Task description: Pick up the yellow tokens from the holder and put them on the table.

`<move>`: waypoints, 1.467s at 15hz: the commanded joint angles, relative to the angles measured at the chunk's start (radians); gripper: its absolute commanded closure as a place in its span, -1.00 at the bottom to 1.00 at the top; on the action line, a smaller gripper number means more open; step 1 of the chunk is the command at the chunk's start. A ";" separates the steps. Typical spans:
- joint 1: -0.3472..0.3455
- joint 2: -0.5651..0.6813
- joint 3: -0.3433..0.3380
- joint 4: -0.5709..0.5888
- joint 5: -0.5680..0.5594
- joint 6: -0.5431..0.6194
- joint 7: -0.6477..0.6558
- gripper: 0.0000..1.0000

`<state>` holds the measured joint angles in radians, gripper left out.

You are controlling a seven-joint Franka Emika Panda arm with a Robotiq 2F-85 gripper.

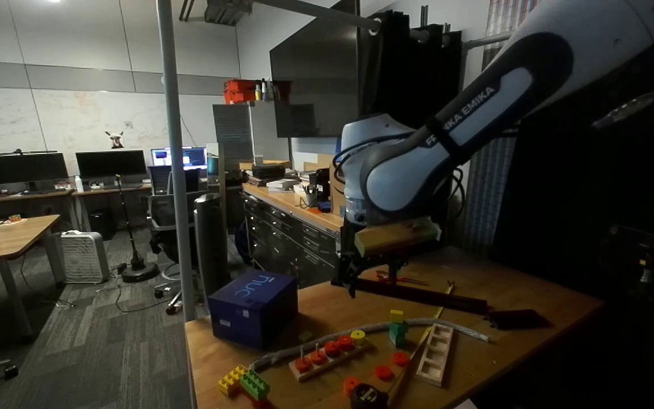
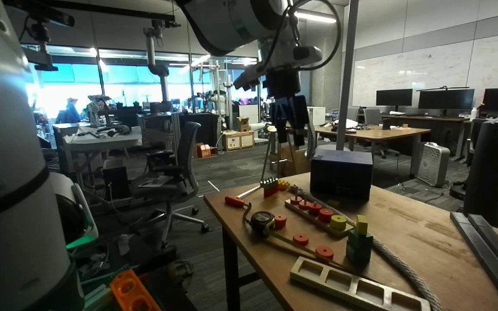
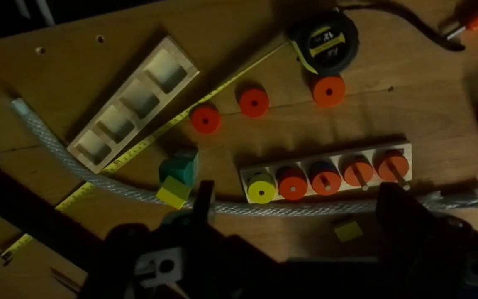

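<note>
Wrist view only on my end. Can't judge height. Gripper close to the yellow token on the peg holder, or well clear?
Observer: Well clear. In an exterior view the gripper hangs high above the peg holder and its yellow token.

Operator: Anything tall near there that I can't make out?

Observer: Yes. In both exterior views a dark blue NUC box stands on the wooden table, taller than the peg holder.

Operator: Yellow block overlaps the green block here. On top, or just beside?

Observer: On top. Both exterior views show it resting above the green.
</note>
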<state>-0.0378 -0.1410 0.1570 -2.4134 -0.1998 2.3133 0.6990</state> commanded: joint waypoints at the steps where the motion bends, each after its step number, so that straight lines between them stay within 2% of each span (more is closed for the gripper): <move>1: 0.004 0.146 0.004 0.085 -0.104 0.076 0.275 -1.00; 5: 0.055 0.285 -0.049 0.181 -0.191 0.097 0.561 -1.00; 12: 0.126 0.434 -0.182 0.344 -0.167 0.149 0.849 -1.00; 18: 0.169 0.481 -0.301 0.363 -0.215 0.223 1.137 -1.00; 22: 0.182 0.521 -0.339 0.365 -0.194 0.239 1.321 -1.00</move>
<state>0.1139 0.3393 -0.1445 -2.0750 -0.3844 2.5248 1.8796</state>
